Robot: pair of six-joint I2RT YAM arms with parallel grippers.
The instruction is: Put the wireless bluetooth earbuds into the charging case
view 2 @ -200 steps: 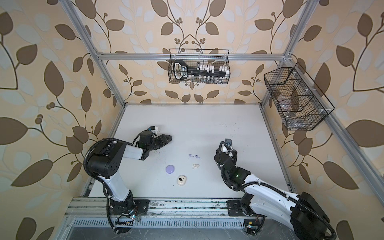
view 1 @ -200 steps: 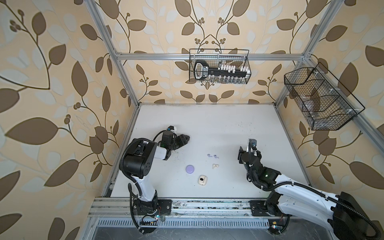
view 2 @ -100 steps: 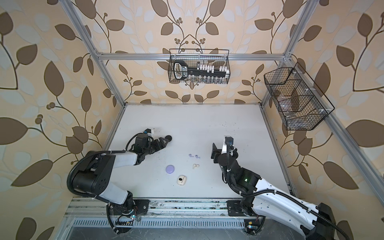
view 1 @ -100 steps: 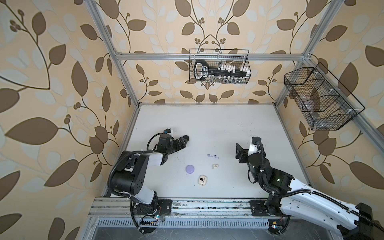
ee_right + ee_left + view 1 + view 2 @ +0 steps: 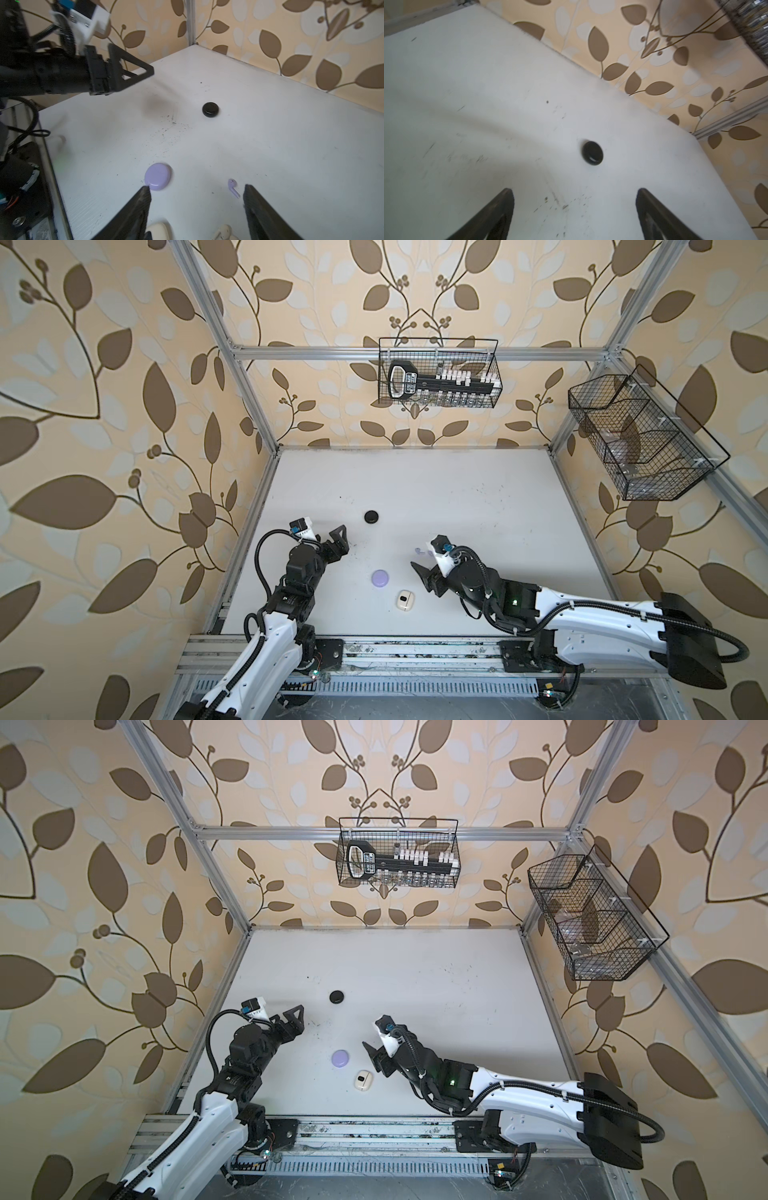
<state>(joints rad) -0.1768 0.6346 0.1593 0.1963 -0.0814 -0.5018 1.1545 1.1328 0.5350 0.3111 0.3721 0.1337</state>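
Currently: lavender earbud (image 5: 233, 187) lies on the white tabletop (image 5: 291, 135), near the closed-looking lavender case (image 5: 157, 176). Cream earbuds (image 5: 223, 231) lie closer to the wrist. Right gripper (image 5: 196, 188) hovers above, jaws spread, empty, with the earbud close to one finger.

Judgement: centre the jaws on the earbud, descend, then pinch across the stem.

Left gripper (image 5: 575, 191) is spread wide, empty, facing the black case (image 5: 592, 153).

Only the right wrist view resolves the earbuds. In both top views the right arm mostly hides them.

Both arms raised above the table — left gripper (image 5: 574, 194) and right gripper (image 5: 196, 190) wide-jawed, empty.
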